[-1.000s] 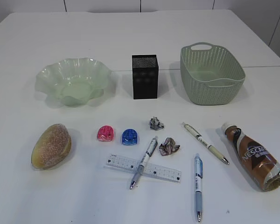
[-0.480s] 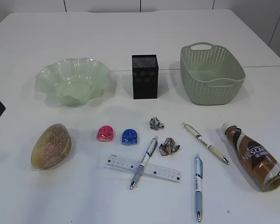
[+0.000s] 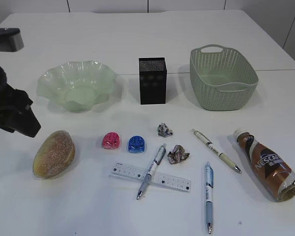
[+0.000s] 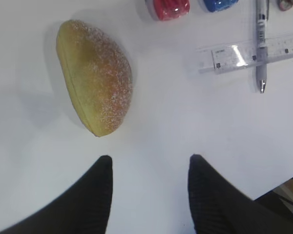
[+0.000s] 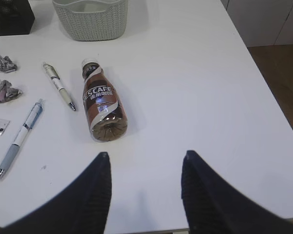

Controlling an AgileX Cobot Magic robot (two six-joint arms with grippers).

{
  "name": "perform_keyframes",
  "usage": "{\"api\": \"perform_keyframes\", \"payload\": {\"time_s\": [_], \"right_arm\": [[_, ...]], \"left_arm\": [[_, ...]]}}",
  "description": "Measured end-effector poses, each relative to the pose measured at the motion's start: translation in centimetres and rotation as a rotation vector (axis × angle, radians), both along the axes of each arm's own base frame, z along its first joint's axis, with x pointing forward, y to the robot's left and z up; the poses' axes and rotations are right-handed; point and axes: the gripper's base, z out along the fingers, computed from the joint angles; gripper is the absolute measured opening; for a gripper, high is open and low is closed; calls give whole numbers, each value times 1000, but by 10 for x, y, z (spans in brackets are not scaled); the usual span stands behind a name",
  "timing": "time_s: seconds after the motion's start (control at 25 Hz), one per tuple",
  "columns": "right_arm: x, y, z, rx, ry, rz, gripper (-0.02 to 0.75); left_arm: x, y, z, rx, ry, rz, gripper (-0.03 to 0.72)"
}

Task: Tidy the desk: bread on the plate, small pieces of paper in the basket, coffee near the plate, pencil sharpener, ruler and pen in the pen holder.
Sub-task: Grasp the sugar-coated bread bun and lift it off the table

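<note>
Nothing's tidied yet — bread [image 4: 94, 82], papers [image 3: 178, 154], pens [image 3: 152, 170] and coffee [image 5: 102, 101] all lie loose — both claws partly open, holding nothing.

Worktop [image 3: 137, 44]: white, smooth, matt; bread [image 3: 54, 153]: rough, sugar-dusted crust; plate [image 3: 76, 84]: translucent green, glossy, fluted rim; pen holder [image 3: 153, 80]: black perforated mesh, matt; basket [image 3: 222, 78]: pale green woven-pattern plastic; coffee bottle [image 3: 268, 164]: glossy plastic label; ruler [image 3: 150, 177]: clear plastic; paper scraps [image 3: 178, 154]: crumpled; pencil sharpeners [image 3: 111, 141]: shiny plastic.
</note>
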Motion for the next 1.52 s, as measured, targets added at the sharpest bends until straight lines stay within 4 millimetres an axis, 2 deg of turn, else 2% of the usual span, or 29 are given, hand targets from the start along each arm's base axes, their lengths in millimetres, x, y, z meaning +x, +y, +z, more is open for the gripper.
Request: {"api": "perform_keyframes", "payload": {"time_s": [0.24,0.44,0.52,0.96,1.52], "right_arm": [[0,0,0,0,0,0,377],[0,0,0,0,0,0,377],[0,0,0,0,0,0,377],[0,0,0,0,0,0,377],[0,0,0,0,0,0,377]], "left_arm": [[12,-1,-26,54,80,10,363],[19,-2,-40,66,112,14,485],[22,-3,-46,69,119,14,507],[42,-8,-80,60,145,129,515],[55,-8,-121,121,194,141,517]]}}
